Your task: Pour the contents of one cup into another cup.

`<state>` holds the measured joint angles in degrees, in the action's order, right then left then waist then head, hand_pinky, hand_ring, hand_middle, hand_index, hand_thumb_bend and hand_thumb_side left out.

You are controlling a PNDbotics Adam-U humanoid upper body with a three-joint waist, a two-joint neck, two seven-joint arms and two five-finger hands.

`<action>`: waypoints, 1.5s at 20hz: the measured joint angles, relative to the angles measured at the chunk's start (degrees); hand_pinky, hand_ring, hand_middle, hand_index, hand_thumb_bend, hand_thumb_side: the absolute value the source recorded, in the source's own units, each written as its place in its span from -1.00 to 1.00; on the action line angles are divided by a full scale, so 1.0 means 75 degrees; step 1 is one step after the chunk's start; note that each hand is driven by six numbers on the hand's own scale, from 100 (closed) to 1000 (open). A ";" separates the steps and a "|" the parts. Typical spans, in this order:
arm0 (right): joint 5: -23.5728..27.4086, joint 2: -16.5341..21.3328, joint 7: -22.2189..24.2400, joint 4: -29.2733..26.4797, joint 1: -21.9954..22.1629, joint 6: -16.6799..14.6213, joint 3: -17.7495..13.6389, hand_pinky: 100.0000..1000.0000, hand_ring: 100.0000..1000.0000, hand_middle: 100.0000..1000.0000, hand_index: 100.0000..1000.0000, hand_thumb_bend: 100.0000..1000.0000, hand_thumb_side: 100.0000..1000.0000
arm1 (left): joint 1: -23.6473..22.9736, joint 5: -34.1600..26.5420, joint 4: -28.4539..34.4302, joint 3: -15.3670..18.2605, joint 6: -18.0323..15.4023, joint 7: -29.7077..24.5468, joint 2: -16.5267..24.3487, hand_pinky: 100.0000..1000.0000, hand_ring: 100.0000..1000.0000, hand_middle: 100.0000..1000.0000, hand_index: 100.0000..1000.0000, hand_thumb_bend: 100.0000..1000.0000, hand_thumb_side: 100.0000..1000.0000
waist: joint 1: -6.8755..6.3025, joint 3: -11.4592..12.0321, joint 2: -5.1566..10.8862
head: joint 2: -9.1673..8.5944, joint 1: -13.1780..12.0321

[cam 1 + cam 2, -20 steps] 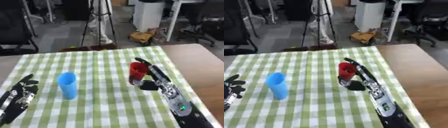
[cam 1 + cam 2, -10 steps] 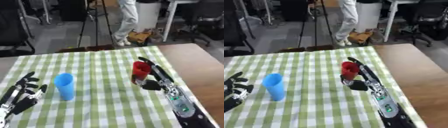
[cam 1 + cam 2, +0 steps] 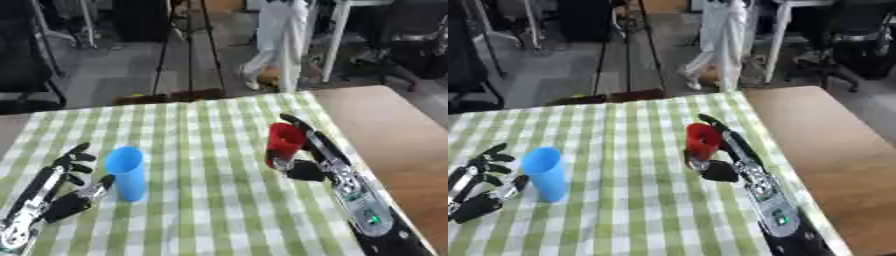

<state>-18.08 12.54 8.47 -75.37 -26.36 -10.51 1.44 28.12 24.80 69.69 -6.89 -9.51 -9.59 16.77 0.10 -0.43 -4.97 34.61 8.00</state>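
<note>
1. Here the right hand point(image 3: 308, 159) lies out over the checked cloth point(image 3: 210, 210), its arm coming in from the lower right corner.
2. Its long fingers point(image 3: 308, 132) run straight up the far side of the red cup point(image 3: 283, 142), and the thumb point(image 3: 302, 171) sits at the near side by the base, so the cup is held between them.
3. The fingers look straight rather than curled, but they hold the cup.
4. The red cup is held upright above the cloth, just left of that hand's palm, mouth up.
5. The left hand point(image 3: 52, 187) moves above the cloth at the lower left, fingers spread and relaxed, holding nothing.
6. The blue cup point(image 3: 127, 173) stands upright just to the right of the left hand; the thumb point(image 3: 94, 189) reaches toward its base, and it is hard to tell if they touch.
7. The two cups are well apart, each beside its own hand.
8. To the right of the right arm, bare brown table point(image 3: 394, 130) shows past the cloth's edge.
</note>
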 measured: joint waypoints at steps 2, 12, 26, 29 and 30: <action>0.0002 0.0000 -0.0006 -0.0001 0.0000 0.0008 0.0000 -0.07 -0.14 -0.32 0.98 -1.00 -0.87 | 0.0077 0.0035 -0.0198 -0.0001 -0.0140 -0.0021 -0.0023 0.18 0.41 0.49 0.92 -0.03 0.08 | 0.0002 -0.0019 -0.0007 | 0.0000 -0.0007; 0.0006 -0.0001 -0.0028 -0.0002 0.0000 0.0031 -0.0001 -0.07 -0.14 -0.34 0.98 -1.00 -0.86 | 0.0362 0.0731 -0.1132 0.0026 -0.0171 0.0797 -0.0264 0.18 0.40 0.49 0.93 0.01 0.06 | 0.0048 -0.0084 -0.0054 | 0.0000 -0.0044; 0.0009 -0.0008 -0.0032 -0.0002 -0.0003 0.0034 0.0000 -0.07 -0.14 -0.34 0.98 -1.00 -0.84 | 0.0677 0.0830 -0.1499 0.0062 -0.0374 0.1141 -0.0494 0.15 0.36 0.45 0.93 -0.04 0.04 | 0.0048 -0.0171 -0.0093 | -0.0003 -0.0071; 0.0011 -0.0009 -0.0033 -0.0002 -0.0004 0.0036 0.0000 -0.07 -0.14 -0.34 0.98 -1.00 -0.84 | 0.0720 0.0789 -0.1501 0.0077 -0.0435 0.1125 -0.0502 0.14 0.36 0.44 0.93 -0.06 0.04 | 0.0048 -0.0186 -0.0093 | -0.0005 -0.0078; 0.0012 -0.0010 -0.0035 -0.0002 -0.0004 0.0037 0.0000 -0.07 -0.14 -0.34 0.98 -1.00 -0.84 | 0.0736 0.0773 -0.1502 0.0089 -0.0456 0.1114 -0.0521 0.14 0.35 0.44 0.93 -0.05 0.04 | 0.0048 -0.0188 -0.0093 | -0.0005 -0.0078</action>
<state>-17.99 12.46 8.21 -75.38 -26.39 -10.23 1.44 33.64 30.60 58.42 -6.22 -12.93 -1.23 12.86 0.45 -1.84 -5.67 34.57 7.42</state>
